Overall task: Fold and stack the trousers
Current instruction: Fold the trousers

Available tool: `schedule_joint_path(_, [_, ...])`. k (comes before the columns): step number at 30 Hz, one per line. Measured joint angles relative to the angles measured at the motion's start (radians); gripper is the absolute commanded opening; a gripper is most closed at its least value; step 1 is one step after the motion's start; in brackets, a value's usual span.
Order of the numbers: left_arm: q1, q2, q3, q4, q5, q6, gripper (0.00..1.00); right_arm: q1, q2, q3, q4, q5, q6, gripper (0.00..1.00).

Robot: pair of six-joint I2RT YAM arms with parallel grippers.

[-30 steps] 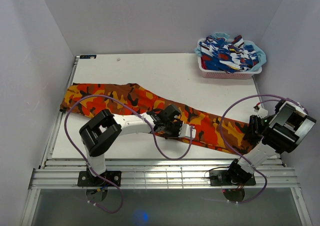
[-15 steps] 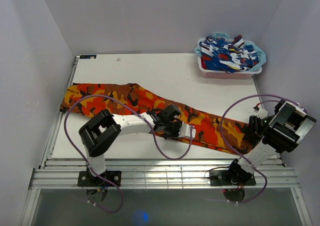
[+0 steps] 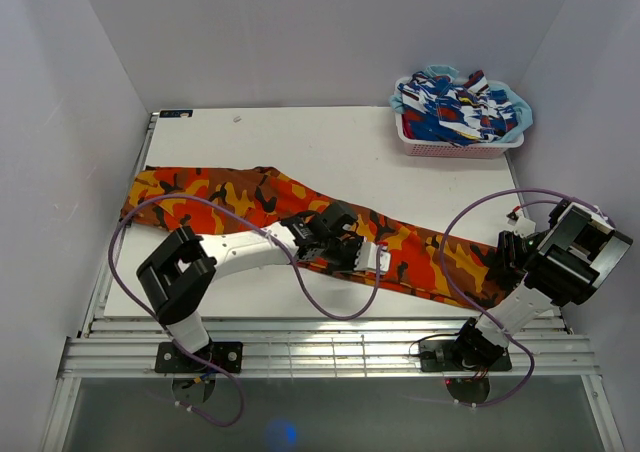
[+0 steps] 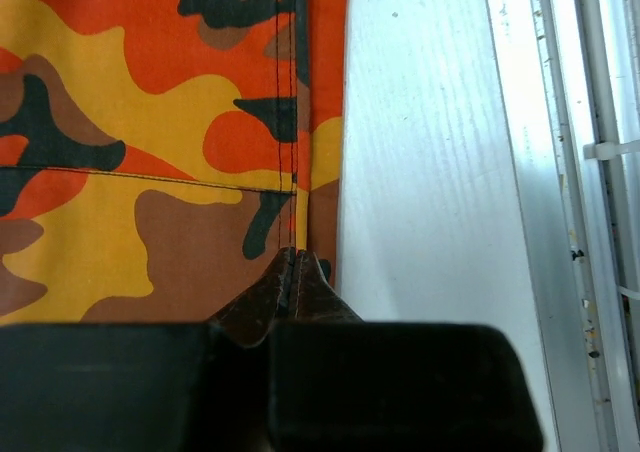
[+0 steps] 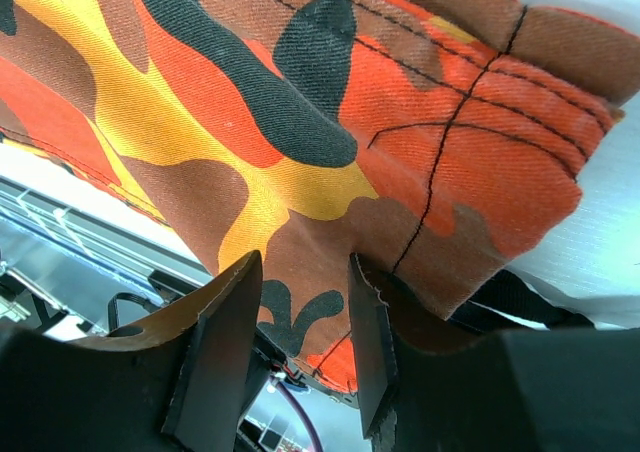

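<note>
The trousers, in orange, red and yellow camouflage, lie spread aslant across the table from far left to near right. My left gripper is above their near edge around mid-length. In the left wrist view its fingertips are shut on nothing, above the stitched side seam of the trousers, next to bare table. My right gripper is at the trousers' right end. In the right wrist view it stands open, with the trousers lying across the gap between its fingers.
A pink basket heaped with blue, white and red clothes stands at the back right corner. Slatted rails run along the table's near edge. White walls enclose the table on three sides.
My left gripper has risen, shut and empty, above the trousers' near edge, and the left arm's elbow has swung left and lower. The right arm has stayed put.
</note>
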Motion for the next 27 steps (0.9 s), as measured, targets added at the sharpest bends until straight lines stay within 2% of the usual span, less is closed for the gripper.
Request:
schedule_joint_path(5, [0.000,-0.027,-0.020,-0.010,0.036,0.012,0.00,0.000,0.000,0.000,0.000,-0.002,0.000,0.48])
schedule_joint_path(8, [0.000,-0.002,-0.040,-0.014,0.037,0.019,0.01,0.000,0.000,0.001,-0.001,-0.004,0.001,0.56])
schedule_joint_path(10, [0.000,0.025,-0.044,-0.011,0.035,0.016,0.17,-0.001,0.001,0.004,-0.003,-0.013,-0.003,0.60])
schedule_joint_path(11, [0.000,0.038,-0.045,-0.010,0.032,0.016,0.21,-0.001,0.001,0.008,-0.005,-0.023,-0.004,0.60])
schedule_joint_path(14, [0.000,0.046,-0.051,0.000,0.027,0.008,0.29,-0.002,0.001,0.034,-0.015,-0.066,-0.008,0.60])
schedule_joint_path(18, [0.000,0.046,-0.051,0.019,0.015,0.006,0.34,-0.003,-0.001,0.108,-0.029,-0.136,-0.011,0.59])
schedule_joint_path(22, [0.000,0.046,-0.051,0.040,0.010,0.002,0.49,-0.002,-0.002,0.176,-0.018,-0.156,-0.005,0.58])
schedule_joint_path(27, [0.000,0.053,-0.003,0.052,0.019,-0.039,0.45,-0.002,0.001,0.161,0.020,-0.132,0.002,0.58])
